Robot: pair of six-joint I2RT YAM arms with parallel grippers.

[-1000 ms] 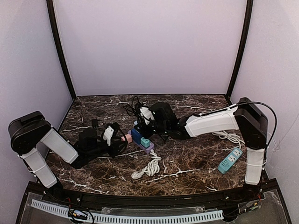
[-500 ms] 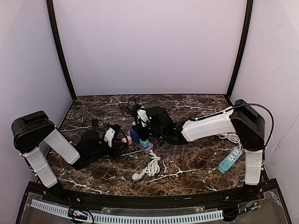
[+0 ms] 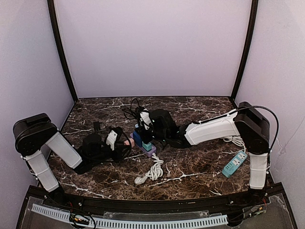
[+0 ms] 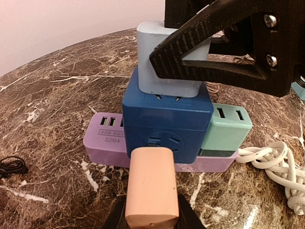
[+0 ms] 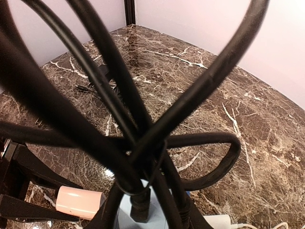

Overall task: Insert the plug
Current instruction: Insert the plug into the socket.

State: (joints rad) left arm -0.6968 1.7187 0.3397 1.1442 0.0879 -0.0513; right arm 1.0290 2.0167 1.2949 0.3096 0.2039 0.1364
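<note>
Atop blue cube (image 4: 167, 124), R tool (image 4: 164, 59) clamps pale plug (image 4: 151, 38), L tool (image 4: 150, 217) grips pink plug (image 4: 151, 186).

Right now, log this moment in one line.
left gripper: shut on pink plug | plug: at blue cube socket | right gripper: shut on light-blue adapter atop cube

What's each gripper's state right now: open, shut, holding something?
Left gripper: closed, holding the peach plug.
Right gripper: closed, holding the pale blue plug.
</note>
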